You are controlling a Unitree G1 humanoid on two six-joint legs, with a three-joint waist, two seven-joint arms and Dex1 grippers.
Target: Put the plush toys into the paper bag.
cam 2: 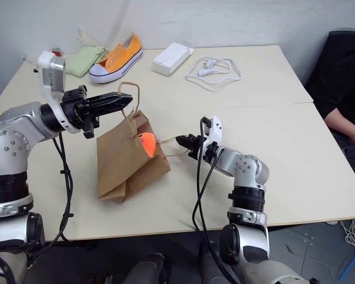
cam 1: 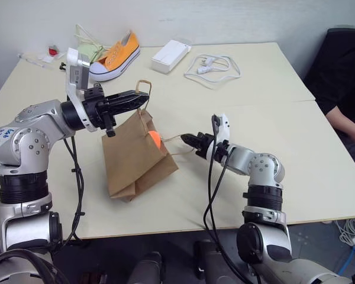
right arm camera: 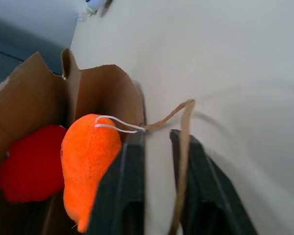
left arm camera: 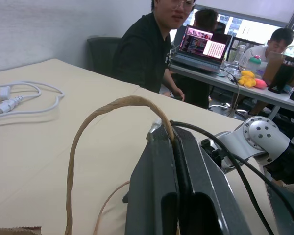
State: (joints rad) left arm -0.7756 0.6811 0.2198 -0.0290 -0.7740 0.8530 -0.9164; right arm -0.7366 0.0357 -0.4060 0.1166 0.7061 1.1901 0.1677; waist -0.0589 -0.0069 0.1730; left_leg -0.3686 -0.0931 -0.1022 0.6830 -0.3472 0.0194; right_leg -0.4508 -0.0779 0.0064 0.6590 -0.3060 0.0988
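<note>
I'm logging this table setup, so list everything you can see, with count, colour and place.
paper bag: one, brown, table centre, one handle held up
orange plush toy: one, at the bag's mouth
red plush toy: one, inside the bag
sneaker: one, orange-white, far left
green pouch: one, beside the sneaker
box: one, white, far centre
cable: one, white, far right
person: one, dark top, right
left gripper: shut on a handle
right gripper: closing on the other handle

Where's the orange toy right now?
In the mouth of the paper bag, orange plush toy pokes out on the side facing the right hand, mid-table.
</note>
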